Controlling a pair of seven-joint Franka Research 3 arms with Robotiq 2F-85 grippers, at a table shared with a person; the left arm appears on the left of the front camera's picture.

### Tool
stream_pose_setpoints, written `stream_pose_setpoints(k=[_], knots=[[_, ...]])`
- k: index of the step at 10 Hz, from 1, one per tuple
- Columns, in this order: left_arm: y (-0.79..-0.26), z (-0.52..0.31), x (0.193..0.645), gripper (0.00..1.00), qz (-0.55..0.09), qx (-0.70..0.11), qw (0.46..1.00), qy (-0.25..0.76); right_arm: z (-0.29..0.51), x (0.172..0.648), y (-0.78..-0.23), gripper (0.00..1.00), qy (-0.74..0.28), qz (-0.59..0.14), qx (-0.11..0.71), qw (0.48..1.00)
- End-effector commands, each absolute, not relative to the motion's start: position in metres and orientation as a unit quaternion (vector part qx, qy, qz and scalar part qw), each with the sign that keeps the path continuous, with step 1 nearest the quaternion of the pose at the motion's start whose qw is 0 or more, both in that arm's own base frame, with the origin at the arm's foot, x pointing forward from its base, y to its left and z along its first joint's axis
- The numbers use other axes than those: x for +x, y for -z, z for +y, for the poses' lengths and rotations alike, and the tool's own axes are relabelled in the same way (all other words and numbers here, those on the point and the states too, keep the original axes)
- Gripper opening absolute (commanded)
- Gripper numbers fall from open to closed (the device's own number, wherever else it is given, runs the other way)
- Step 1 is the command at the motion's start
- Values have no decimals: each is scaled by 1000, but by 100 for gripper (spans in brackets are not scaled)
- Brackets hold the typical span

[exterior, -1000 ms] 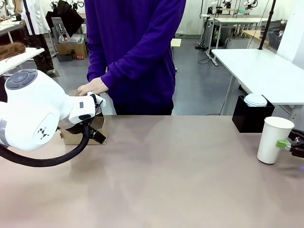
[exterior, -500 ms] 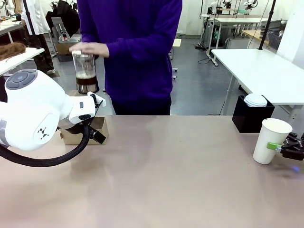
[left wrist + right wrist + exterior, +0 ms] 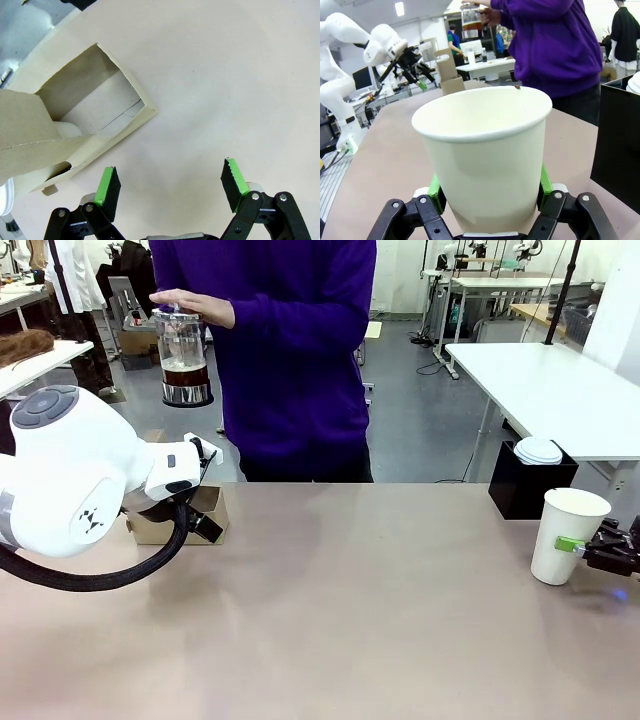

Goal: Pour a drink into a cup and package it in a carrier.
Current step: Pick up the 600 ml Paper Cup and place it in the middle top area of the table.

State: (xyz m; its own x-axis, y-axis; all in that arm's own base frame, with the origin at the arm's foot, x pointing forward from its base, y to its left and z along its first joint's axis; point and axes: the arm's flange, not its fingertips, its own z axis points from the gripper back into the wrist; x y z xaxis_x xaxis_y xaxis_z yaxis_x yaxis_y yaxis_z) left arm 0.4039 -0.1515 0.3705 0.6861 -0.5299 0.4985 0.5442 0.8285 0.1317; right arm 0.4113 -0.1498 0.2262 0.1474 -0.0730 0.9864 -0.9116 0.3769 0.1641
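Pale pinkish-beige table (image 3: pixel 350 630) in the foreground, black box (image 3: pixel 520 490) at its far right edge with a stack of white lids (image 3: pixel 538 450) on top, person in a purple sweater (image 3: pixel 300 360) standing at the far side, white table (image 3: pixel 560 390) behind on the right, grey floor (image 3: pixel 420 430) beyond.

No readable text, label, brand, number or sign anywhere on table or objects

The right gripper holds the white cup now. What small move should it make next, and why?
Probably carry the cup toward the person, kept upright. The right gripper is shut on it at the far right, its top open, while the person's hand holds the jar of dark drink up at the left.
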Motion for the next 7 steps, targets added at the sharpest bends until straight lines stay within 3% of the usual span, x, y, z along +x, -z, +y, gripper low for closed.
stream_pose_setpoints(k=[1, 3, 7], knots=[[-371, -151, 404, 100, -267, -14, 918, 292, -150, 411, -226, 80, -342, -559, 440, 614], [-371, -151, 404, 100, -267, -14, 918, 292, -150, 411, -226, 84, -341, -557, 442, 615], [-371, -151, 404, 100, -267, -14, 918, 292, -65, 408, -311, 80, -349, -583, 403, 613]])
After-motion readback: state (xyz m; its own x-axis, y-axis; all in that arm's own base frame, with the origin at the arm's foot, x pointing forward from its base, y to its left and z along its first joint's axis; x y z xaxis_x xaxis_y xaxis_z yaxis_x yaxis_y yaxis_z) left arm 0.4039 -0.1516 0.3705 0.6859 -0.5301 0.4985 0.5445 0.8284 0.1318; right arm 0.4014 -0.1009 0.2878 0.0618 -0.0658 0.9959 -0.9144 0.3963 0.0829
